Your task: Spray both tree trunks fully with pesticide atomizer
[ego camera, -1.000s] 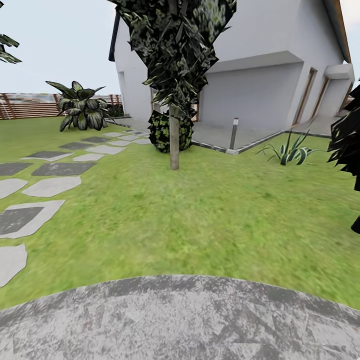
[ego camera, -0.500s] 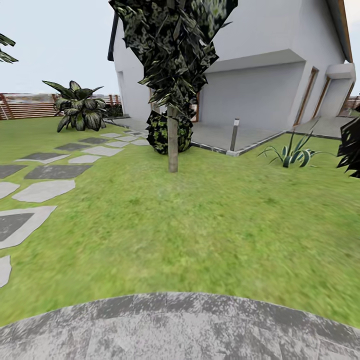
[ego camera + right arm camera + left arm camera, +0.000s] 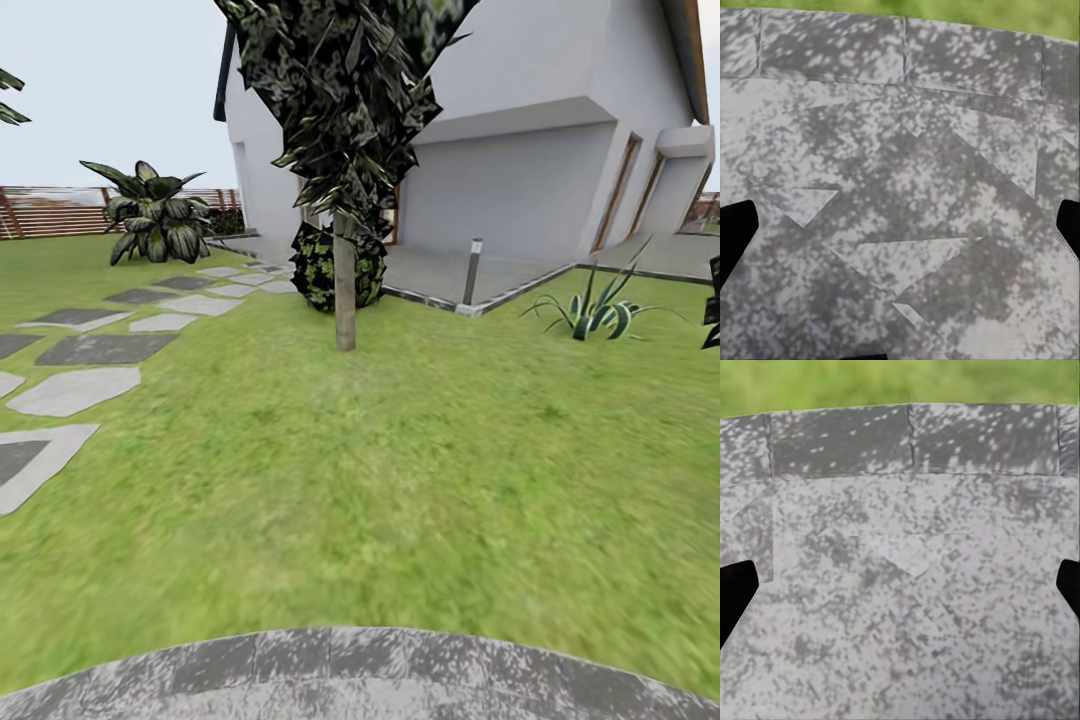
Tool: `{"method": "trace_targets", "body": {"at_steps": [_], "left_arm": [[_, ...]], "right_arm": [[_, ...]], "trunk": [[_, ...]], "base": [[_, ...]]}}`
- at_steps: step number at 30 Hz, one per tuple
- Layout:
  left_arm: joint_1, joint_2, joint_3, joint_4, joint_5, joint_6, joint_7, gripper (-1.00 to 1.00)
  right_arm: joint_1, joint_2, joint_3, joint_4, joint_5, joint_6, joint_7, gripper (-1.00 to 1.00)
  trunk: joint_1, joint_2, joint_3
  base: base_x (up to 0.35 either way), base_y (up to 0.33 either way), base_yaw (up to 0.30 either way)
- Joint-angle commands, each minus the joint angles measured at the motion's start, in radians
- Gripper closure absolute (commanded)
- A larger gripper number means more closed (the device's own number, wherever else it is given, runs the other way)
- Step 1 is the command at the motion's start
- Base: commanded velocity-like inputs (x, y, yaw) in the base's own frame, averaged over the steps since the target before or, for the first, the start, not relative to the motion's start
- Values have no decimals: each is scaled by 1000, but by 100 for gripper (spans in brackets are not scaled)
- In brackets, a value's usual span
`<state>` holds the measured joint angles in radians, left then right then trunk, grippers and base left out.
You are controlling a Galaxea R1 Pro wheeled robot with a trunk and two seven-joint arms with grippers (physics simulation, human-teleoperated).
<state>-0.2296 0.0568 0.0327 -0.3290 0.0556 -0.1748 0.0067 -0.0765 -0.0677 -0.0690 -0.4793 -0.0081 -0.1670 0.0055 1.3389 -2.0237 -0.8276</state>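
We face a tree trunk point(image 3: 346, 290) straight ahead across the lawn point(image 3: 400, 450), see no atomizer, and cannot tell how our fingers stand above the mottled grey paving point(image 3: 900, 585).

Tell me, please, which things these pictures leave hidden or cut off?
- Tree: head view's top edge cuts off the crown.
- Round shrub: partly behind the tree trunk.
- Dark foliage: cut by the head view's right edge.
- Grippers' state: wrist views face mottled grey paving.
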Motion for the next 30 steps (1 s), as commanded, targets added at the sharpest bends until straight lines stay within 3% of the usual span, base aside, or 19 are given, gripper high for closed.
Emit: {"method": "trace_targets", "body": {"at_steps": [1,30], "left_arm": [[-1,0,-1,1,6,-3,0,-100],[-1,0,-1,1,6,-3,0,-100]], "right_arm": [[0,0,-2,1,-1,-3,1,-100],[0,0,-2,3,0,-3,1,-100]], "trunk": [[0,0,-1],[0,0,-1]], "base": [[339,0,0],[339,0,-28]]}}
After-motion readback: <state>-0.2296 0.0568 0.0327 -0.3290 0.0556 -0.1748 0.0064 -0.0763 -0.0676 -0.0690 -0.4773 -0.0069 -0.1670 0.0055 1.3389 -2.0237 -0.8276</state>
